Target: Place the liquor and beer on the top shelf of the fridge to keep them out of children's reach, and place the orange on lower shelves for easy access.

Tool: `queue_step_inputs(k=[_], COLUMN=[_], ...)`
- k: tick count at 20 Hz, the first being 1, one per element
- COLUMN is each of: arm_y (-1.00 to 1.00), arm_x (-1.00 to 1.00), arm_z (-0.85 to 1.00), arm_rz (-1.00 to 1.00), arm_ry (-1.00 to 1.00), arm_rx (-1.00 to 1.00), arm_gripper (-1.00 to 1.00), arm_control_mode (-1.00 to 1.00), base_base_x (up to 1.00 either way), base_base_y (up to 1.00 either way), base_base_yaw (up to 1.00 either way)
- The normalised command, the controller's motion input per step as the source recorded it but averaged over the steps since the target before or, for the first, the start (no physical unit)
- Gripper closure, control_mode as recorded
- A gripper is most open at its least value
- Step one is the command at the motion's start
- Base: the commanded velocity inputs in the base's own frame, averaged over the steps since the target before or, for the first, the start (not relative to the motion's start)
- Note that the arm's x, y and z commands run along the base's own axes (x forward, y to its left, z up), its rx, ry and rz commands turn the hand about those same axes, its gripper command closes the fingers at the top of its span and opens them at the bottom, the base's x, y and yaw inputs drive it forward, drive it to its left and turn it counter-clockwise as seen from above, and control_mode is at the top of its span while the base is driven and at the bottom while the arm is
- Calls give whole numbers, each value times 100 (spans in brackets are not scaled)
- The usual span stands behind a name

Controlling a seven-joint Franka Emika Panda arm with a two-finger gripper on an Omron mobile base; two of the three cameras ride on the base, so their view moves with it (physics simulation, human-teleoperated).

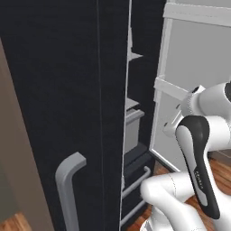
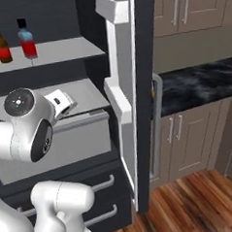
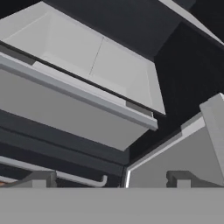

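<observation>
A simulated kitchen with brown cabinets, a dark marbled counter and a plank floor; the robot faces the open black fridge.

Inside the fridge, the beer and the liquor stand upright side by side on the top shelf, near its left end, the beer to the left of the liquor and just apart from it. By the look of it, that part of the task is done. The orange cannot be made out anywhere in these pictures, so which way it lies from the hand cannot be told.

Below the top shelf lies a lower shelf, a pale slab with a seam across it, bare as far as can be seen, and under its front edge a grey drawer. The fridge's open door with its white bins stands to the right of the shelves.

The gripper hangs in front of that lower shelf, looking along it; its jaws stand wide apart with nothing between them. The wrist sits level with the lower shelf, well below the bottles.
</observation>
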Motion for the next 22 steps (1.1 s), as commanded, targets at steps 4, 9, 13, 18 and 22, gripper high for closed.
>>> queue_step_inputs(k=[4,9,13,18,22], arm_y=[0,0,0,0,0], arm_x=[0,0,0,0,0], arm_z=[0,0,0,0,0], arm_rz=[0,0,0,0,0], arm_ry=[0,0,0,0,0], arm_rx=[0,0,0,0,0], arm_gripper=[-100,-100,-100,-100,-100], arm_control_mode=[100,100,100,100,100], base_base_x=[-78,-76,-57,-53,-45], base_base_y=[39,34,20,3,0], base_base_yaw=[-32,-35,-43,-50,-56])
